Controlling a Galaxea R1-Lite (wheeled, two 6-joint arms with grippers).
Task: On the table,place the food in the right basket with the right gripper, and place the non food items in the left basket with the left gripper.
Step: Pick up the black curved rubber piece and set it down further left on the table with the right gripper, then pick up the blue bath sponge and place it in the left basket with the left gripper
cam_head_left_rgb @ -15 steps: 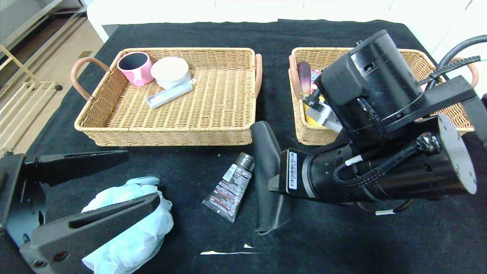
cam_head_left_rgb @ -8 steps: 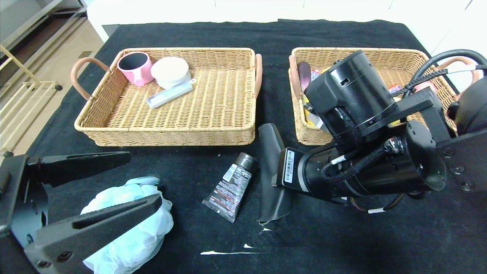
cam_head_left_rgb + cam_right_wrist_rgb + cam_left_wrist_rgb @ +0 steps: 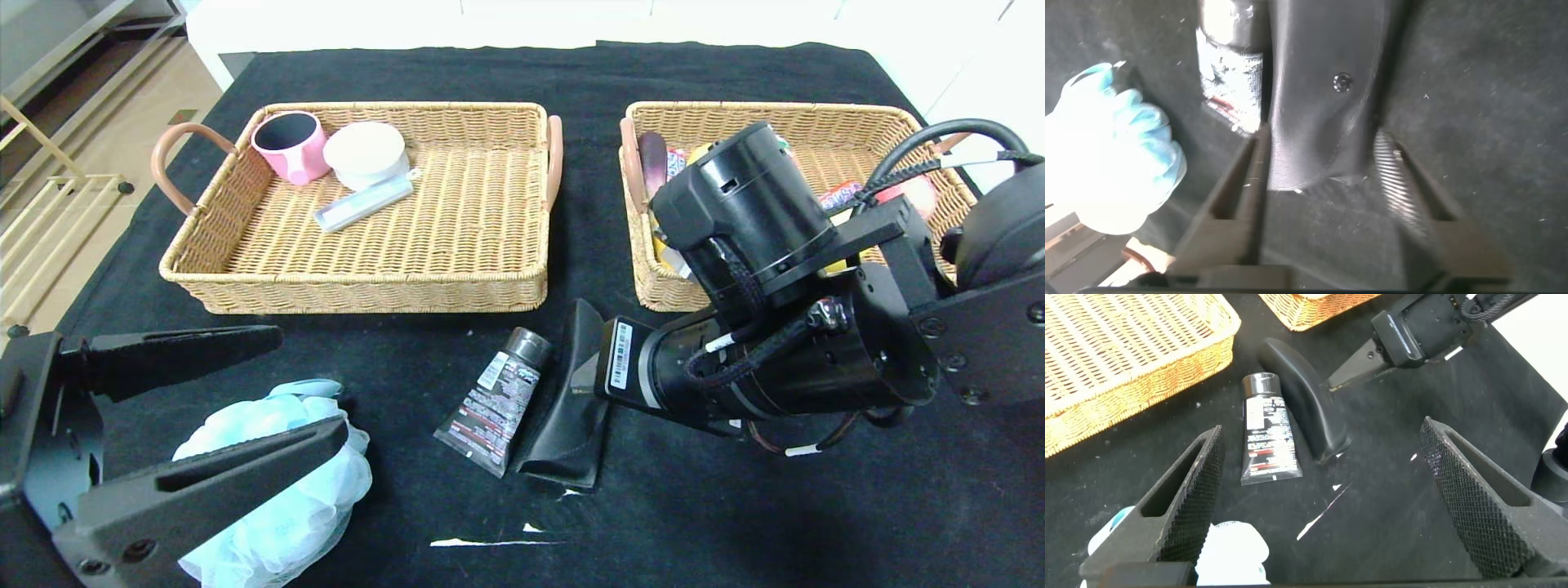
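Observation:
A black pouch (image 3: 563, 441) lies on the black cloth in front of the baskets, beside a dark tube (image 3: 494, 400). My right gripper (image 3: 588, 384) is low over the pouch. In the right wrist view the gripper (image 3: 1323, 139) is open, with the pouch's end (image 3: 1323, 82) between its fingertips. A pale blue bath puff (image 3: 277, 490) lies at the front left. My left gripper (image 3: 310, 380) hangs open and empty above the puff. The left wrist view shows this gripper (image 3: 1321, 433), the tube (image 3: 1267, 429) and the pouch (image 3: 1302, 392).
The left basket (image 3: 351, 282) holds a pink cup (image 3: 287, 143), a white round box (image 3: 365, 153) and a pale long case (image 3: 363, 206). The right basket (image 3: 816, 108) holds an aubergine (image 3: 653, 163) and food packets, partly hidden by my right arm.
My right arm has dropped and swung left toward the pouch. The pouch has turned, its near end sliding left toward the tube. The left gripper has stayed still.

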